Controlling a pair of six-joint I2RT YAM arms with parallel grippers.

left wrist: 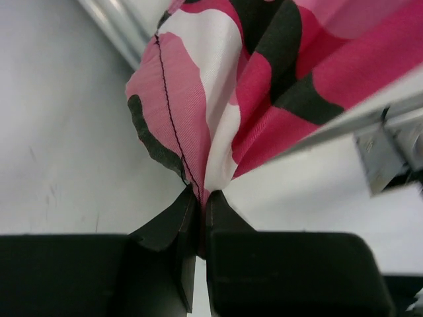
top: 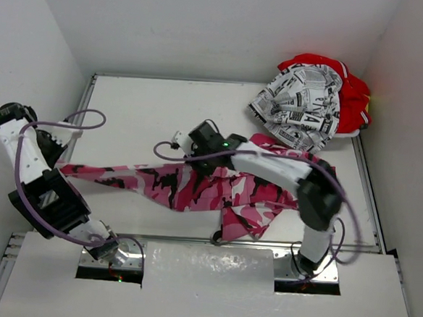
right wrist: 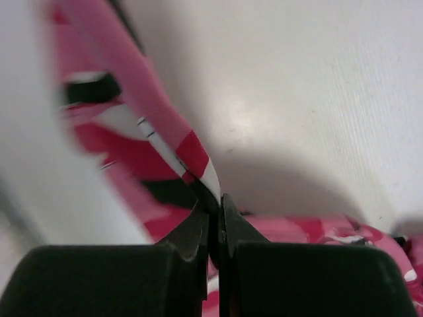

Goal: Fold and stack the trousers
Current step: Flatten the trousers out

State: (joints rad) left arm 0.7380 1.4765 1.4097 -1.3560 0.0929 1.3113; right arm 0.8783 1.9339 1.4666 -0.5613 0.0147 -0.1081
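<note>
The pink, white, black and crimson camouflage trousers (top: 167,185) lie stretched across the table, with one leg pulled out to the left and the rest bunched on the right. My left gripper (top: 60,164) is shut on the leg's end; in the left wrist view the cloth (left wrist: 218,99) fans out from the closed fingertips (left wrist: 201,198). My right gripper (top: 194,162) is shut on the upper edge of the trousers near their middle, and a fold of cloth (right wrist: 188,148) rises from its tips (right wrist: 215,201). The newsprint-patterned trousers (top: 302,107) lie heaped on the red trousers (top: 355,92) at the back right corner.
White walls close in the table (top: 149,111) on the left, back and right. A metal rail (top: 191,238) runs along its front edge, and the bunched cloth only just reaches it with one corner. Purple cables loop around both arms.
</note>
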